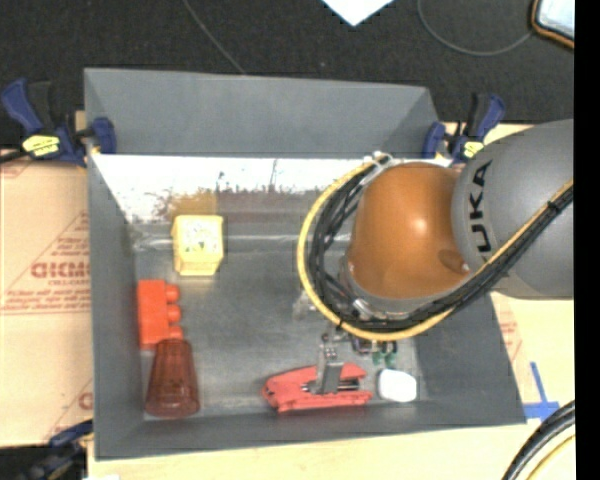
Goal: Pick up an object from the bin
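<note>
Down by the near wall of the grey metal bin [250, 118], the arm's hand [330, 374] is on or just above a flat red plastic piece [298, 393], and we cannot tell which. The wrist's glossy orange dome [405, 233] and its loop of black and yellow cables [315, 243] hide most of the hand from above. A narrow metal tip shows below the dome, crossing the red piece's middle. We cannot tell whether the hand is spread or pressed together, nor whether it pinches anything.

The red piece lies lengthwise along the bin's near edge, long and low, with an uneven outline; its exact kind is hard to make out. Just beside its right end sits a small rounded white lump [398, 385].

Well apart, on the bin's left side, we see three more things. One is a pale yellow cube [198, 244] with a faint pattern on its top face. Another is an orange plastic block [156, 311] with studs along one side. Next to it, near the left corner, is a dark red, see-through tapered cup [171, 378]. The bin's floor is dull and scuffed, with brownish specks along the far side.
</note>
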`<state>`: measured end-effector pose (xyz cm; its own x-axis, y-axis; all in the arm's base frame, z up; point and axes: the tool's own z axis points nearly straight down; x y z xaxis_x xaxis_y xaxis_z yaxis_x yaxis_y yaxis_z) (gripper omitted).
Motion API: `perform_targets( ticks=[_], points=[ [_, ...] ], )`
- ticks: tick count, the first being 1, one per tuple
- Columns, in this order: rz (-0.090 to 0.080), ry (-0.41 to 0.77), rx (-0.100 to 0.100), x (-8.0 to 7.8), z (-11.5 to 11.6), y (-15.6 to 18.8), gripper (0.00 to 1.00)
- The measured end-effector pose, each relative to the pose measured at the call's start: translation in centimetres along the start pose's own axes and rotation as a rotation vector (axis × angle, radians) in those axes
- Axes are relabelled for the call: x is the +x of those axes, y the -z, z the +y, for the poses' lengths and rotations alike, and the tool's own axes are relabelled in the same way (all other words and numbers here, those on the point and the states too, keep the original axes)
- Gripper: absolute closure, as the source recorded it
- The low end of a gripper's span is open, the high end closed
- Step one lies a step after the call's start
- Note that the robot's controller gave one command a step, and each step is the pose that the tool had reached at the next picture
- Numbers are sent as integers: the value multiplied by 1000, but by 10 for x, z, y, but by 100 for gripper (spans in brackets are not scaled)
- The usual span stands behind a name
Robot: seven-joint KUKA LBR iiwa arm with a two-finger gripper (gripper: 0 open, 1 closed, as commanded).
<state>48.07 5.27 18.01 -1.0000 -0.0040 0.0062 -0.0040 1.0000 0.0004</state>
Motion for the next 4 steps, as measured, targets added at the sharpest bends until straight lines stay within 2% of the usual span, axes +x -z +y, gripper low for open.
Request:
perform_targets(
  ticks=[1,2,3,4],
  points=[
    [-18,42,0,-1,-9,-30,0],
    [-31,127,-1,1,-31,-106,0],
    [-16,46,0,8,-38,-58,0],
    [-29,113,-1,2,-32,-100,0]
  ],
)
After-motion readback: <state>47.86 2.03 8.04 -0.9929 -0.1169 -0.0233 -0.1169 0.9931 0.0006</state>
